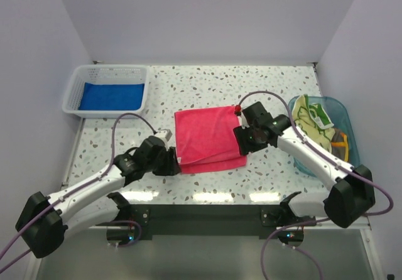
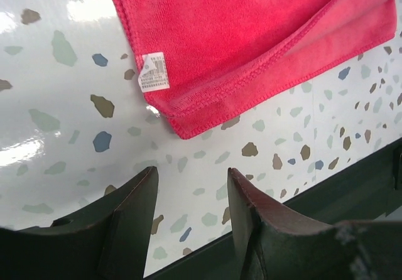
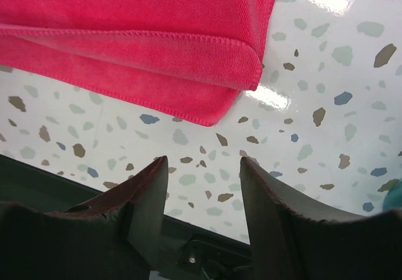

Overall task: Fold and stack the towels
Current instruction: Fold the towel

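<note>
The once-folded pink towel (image 1: 208, 137) lies flat mid-worktop (image 1: 207, 85) between two unclenched, empty hands, the left hand (image 2: 192, 174) just off its near-left corner and the right hand (image 3: 204, 162) off its near-right corner, slightly higher.

A speckled terrazzo table (image 1: 213, 82) carries a folded pink towel (image 1: 207, 135) at centre, a white basket (image 1: 107, 73) far left, a blue tub (image 1: 342, 113) right.

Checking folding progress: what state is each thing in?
pink towel: folded in half, lying flat, ungripped
blue towel: flat in white basket
green towel: crumpled in blue tub
brown and orange towel: bunched there, partly hidden
left fingers: open, empty
right fingers: open, empty
</note>
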Controlling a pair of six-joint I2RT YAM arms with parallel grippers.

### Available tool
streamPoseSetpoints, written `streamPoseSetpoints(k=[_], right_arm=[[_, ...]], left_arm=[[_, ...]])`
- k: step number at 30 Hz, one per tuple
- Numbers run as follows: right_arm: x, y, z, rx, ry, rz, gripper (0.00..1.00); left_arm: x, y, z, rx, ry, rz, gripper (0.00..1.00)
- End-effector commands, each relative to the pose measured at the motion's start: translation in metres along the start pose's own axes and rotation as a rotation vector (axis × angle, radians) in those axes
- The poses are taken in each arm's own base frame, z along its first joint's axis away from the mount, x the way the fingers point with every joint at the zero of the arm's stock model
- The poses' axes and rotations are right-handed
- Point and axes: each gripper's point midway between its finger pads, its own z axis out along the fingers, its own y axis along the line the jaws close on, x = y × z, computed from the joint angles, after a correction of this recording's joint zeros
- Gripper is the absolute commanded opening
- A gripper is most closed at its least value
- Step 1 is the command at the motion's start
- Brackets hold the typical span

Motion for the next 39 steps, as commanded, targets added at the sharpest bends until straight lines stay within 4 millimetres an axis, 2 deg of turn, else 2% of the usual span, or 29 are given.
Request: streamPoseSetpoints(k=[1, 3, 4, 6, 7, 9, 11, 14, 18, 21, 26, 30, 35, 39], right_arm=[[-0.012, 0.006, -0.011, -0.029, -0.11, 0.076, 0.52], [-0.022, 0.0, -0.006, 0.007, -0.131, 0.078, 0.49], [-0.034, 0.001, -0.005, 0.009, -0.156, 0.079, 0.49], [-0.045, -0.001, 0.008, 0.035, -0.14, 0.077, 0.47], [-0.058, 0.002, 0.01, 0.026, -0.167, 0.078, 0.47], [-0.063, 0.007, 0.026, 0.011, -0.143, 0.074, 0.47], [-0.076, 0.01, 0.034, 0.002, -0.161, 0.074, 0.47], [-0.084, 0.013, 0.048, -0.004, -0.156, 0.072, 0.47], [-0.089, 0.03, 0.064, -0.054, -0.129, 0.063, 0.49], [-0.088, 0.041, 0.075, -0.062, -0.11, 0.055, 0.5], [-0.082, 0.05, 0.091, -0.068, -0.082, 0.052, 0.5], [-0.075, 0.053, 0.096, -0.06, -0.053, 0.032, 0.5], [-0.063, 0.055, 0.097, -0.061, -0.021, 0.022, 0.5], [-0.044, 0.053, 0.095, -0.056, 0.016, 0.027, 0.5]], left_arm=[[-0.034, -0.006, -0.018, -0.042, -0.118, -0.039, 0.53], [-0.049, -0.008, -0.019, -0.068, -0.154, -0.045, 0.52], [-0.066, -0.012, -0.023, -0.086, -0.204, -0.049, 0.5], [-0.078, -0.014, -0.015, -0.116, -0.211, -0.033, 0.47], [-0.09, -0.019, -0.015, -0.122, -0.235, -0.03, 0.46], [-0.094, -0.019, 0.0, -0.144, -0.217, -0.008, 0.45], [-0.101, -0.027, 0.008, -0.122, -0.21, 0.018, 0.42], [-0.091, -0.027, 0.031, -0.13, -0.14, 0.047, 0.41], [-0.075, -0.03, 0.046, -0.127, -0.079, 0.08, 0.39], [-0.053, -0.033, 0.054, -0.13, -0.025, 0.12, 0.38], [-0.026, -0.03, 0.059, -0.161, 0.031, 0.15, 0.38], [-0.007, -0.026, 0.059, -0.19, 0.059, 0.187, 0.39], [0.007, -0.023, 0.058, -0.209, 0.079, 0.198, 0.4], [0.013, -0.018, 0.057, -0.221, 0.086, 0.196, 0.4]])
